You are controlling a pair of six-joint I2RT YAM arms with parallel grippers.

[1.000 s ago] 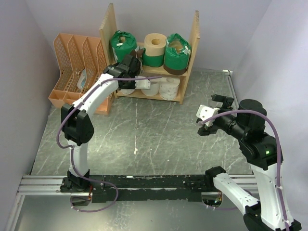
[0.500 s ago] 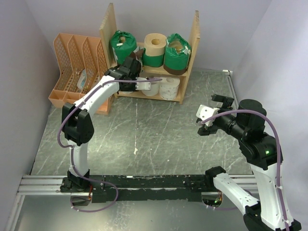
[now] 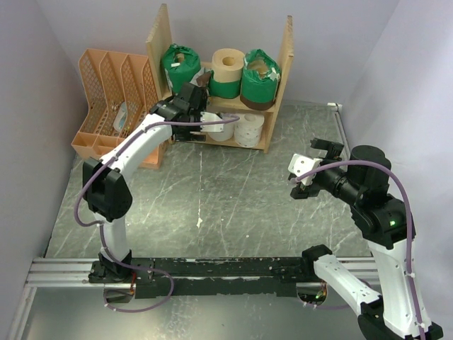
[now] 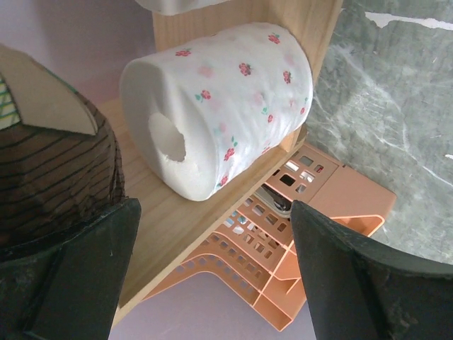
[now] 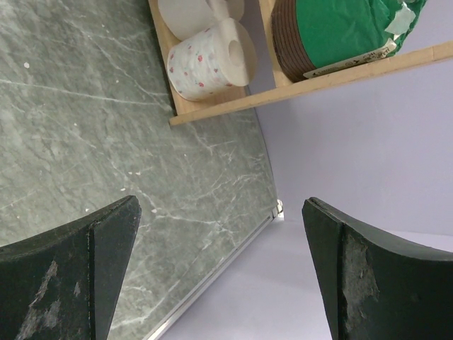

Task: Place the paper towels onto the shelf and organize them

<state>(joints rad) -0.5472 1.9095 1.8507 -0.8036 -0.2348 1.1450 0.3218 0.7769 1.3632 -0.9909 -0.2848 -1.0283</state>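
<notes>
**Left tool [image 4: 214,209] open at the shelf [image 3: 159,39], floral roll [image 4: 226,106] in its lower corner**

The left arm reaches across the tabletop [image 3: 212,191] to the left end of the shelf's lower board. In the left wrist view the tool's two dark fingers [image 4: 78,276] stand wide apart with nothing between them. The floral roll sits just beyond their tips, and neither finger touches it. The roll rests in a corner of the shelf, against wood on two sides, its hollow core turned toward the camera. A brown-wrapped roll [image 4: 49,170] fills the left edge of that view. The orange rack [image 4: 318,234] shows past the shelf's side panel.

From above, the upper board carries a green roll [image 3: 178,65] on the left and a second green roll [image 3: 260,76] on the right. Between them stands a cream roll [image 3: 228,60] with green wrapping around its lower part. On the lower board, right of the arm, a white roll [image 3: 224,130] and a second floral roll [image 3: 248,127] stand side by side.

The right tool [image 5: 221,205] hangs above the tabletop on the right, well apart from the shelf. Its fingers [image 5: 71,276] are spread wide and hold nothing. Its camera looks toward the shelf's right end, where the second floral roll stands beside the side panel.
</notes>
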